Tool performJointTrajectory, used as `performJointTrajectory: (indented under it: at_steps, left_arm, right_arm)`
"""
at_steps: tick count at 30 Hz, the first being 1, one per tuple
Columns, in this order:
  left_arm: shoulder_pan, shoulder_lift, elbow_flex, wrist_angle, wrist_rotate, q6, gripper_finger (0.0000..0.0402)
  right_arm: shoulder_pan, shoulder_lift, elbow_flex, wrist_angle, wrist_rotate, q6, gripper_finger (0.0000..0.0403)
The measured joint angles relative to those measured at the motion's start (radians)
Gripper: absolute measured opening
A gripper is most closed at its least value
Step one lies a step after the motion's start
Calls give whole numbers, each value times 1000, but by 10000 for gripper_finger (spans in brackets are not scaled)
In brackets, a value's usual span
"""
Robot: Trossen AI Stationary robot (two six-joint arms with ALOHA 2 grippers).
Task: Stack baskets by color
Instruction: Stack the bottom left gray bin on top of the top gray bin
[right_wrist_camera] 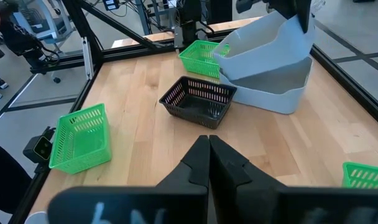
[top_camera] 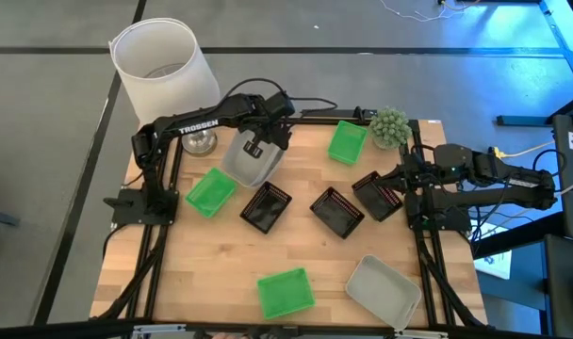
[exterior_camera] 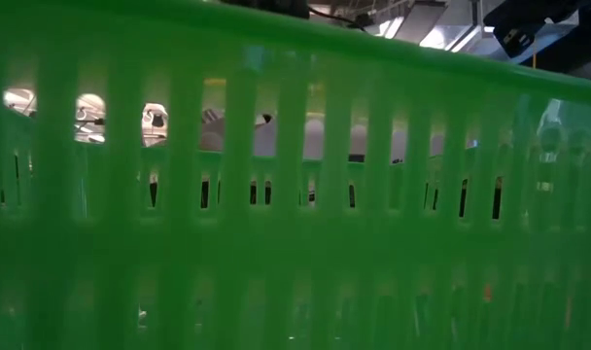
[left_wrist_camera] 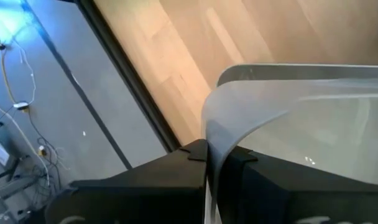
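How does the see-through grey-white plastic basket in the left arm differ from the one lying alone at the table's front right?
The held basket is tilted, its rim pinched by the left gripper; the lone basket lies flat, untouched. The held basket hangs over a third grey-white basket; the lone basket rests on the wooden table. Both are shallow, rectangular, alike in size.

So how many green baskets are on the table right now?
3. One green basket sits at the back beside the plant ball, another is near the left edge, and the third is at the front edge. None looks nested inside another.
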Motion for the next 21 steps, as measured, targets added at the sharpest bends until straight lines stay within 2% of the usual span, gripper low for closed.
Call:
performJointTrajectory:
  at_steps: [7,15,21]
  left_arm:
    - [-8,-10,5,3,-24,1,0]
    - [-6,-8,92,-21,-31,-1,0]
    - [-6,-10,179,-154,-8,-55,0]
  right_arm:
    - [0,0,0,0,0,0,0]
    - [0,0,0,0,1,0,0]
    - [0,0,0,0,1,0,0]
